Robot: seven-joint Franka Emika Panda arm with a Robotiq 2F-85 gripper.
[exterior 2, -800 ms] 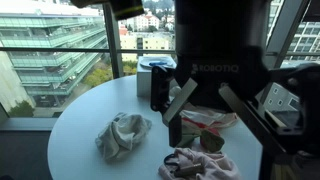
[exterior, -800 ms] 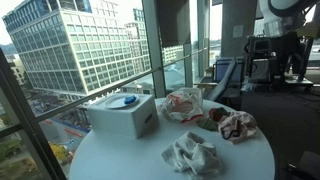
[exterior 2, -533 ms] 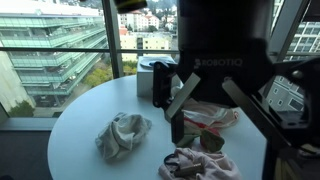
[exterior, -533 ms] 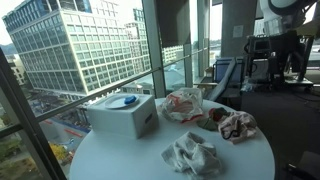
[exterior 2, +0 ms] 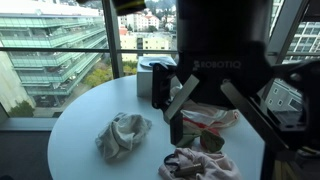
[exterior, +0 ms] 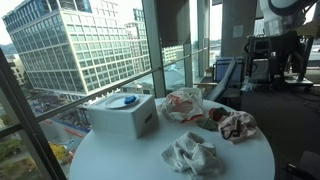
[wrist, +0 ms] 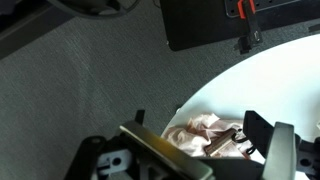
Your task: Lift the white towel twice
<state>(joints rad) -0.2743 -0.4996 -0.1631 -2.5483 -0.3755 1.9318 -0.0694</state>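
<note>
white towel (exterior: 192, 153): crumpled in a loose heap near the front edge of the table in an exterior view. it also shows at (exterior 2: 122, 135), lying alone and untouched.
towel's neighbours: a pinkish cloth and a clear plastic bag with red print lie on the same table, apart from the towel. the cloth (exterior: 235, 125) is by the rim and the bag (exterior: 183, 103) is toward the window.
gripper (exterior 2: 222, 138): fills the close foreground of an exterior view, black, marked robotiq. its two fingers (exterior 2: 180, 105) are spread wide and hold nothing. it hangs above the table, off to the side of the towel and over the cloth and the bag.
wrist view: the gripper (wrist: 215, 155) frames a pinkish cloth (wrist: 205, 133) lying below the spread fingers.
table (exterior: 120, 155): round and white. its curved rim (wrist: 262, 78) shows in the wrist view against grey carpet (wrist: 80, 80).
white box (exterior: 120, 115): has a blue round mark on its lid. it stands on the table's window side, well apart from the towel.
window (exterior: 160, 40): floor-to-ceiling glass, with an office building (exterior: 70, 50) outside.
</note>
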